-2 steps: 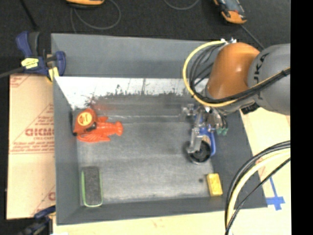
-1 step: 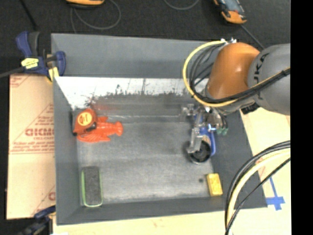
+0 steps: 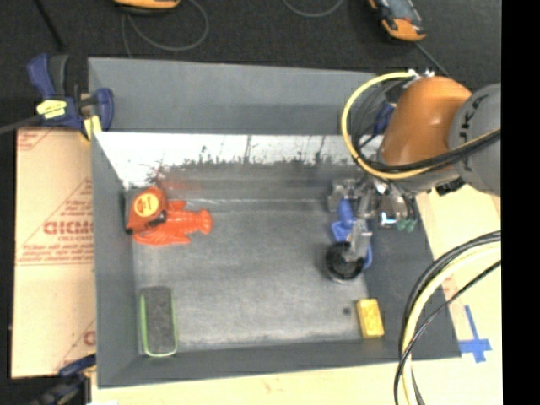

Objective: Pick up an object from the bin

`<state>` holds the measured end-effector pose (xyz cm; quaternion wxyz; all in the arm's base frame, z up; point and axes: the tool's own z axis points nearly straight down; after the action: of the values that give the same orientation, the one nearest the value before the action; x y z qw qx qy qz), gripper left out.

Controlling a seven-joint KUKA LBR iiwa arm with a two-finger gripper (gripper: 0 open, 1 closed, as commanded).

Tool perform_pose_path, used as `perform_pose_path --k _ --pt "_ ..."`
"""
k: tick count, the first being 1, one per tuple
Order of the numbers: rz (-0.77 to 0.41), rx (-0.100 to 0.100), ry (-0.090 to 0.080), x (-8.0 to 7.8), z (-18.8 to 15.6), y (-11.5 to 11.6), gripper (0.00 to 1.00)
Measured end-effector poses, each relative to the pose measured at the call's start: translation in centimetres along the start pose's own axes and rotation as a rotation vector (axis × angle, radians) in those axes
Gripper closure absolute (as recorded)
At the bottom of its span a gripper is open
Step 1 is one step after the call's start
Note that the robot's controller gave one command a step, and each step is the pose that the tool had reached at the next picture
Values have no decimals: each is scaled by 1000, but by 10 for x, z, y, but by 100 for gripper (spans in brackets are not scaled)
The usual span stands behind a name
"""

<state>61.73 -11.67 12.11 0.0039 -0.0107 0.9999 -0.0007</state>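
The small black round object sits on the floor of the grey metal bin, in its right part and a little toward the near wall. The claw stands right over it, meeting its upper right edge as seen from above (I can't make out from here whether it actually touches). Whether the claw is spread wide or drawn narrow I cannot tell, and nothing can be said to be held. Being round, the object offers no long axis to line up with. I'd judge the coming move turns on a slight shift toward the bin's left and near side to centre over it, then straight down. Near the front right corner lies a small yellow rectangular block, apart from the black one. Well away on the left, a red-orange plastic lobster toy touches an orange round tape measure, and a grey-green oblong sponge lies in the front left corner.
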Motion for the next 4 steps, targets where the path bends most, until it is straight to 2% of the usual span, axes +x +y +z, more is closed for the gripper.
perform_pose_path --k 1,2,3,4 --pt "-78 4 3 24 26 -15 0" --pt "37 3 -5 10 46 -24 100" --pt "37 3 -5 10 46 -24 100" --pt "57 4 -3 4 46 0 100"
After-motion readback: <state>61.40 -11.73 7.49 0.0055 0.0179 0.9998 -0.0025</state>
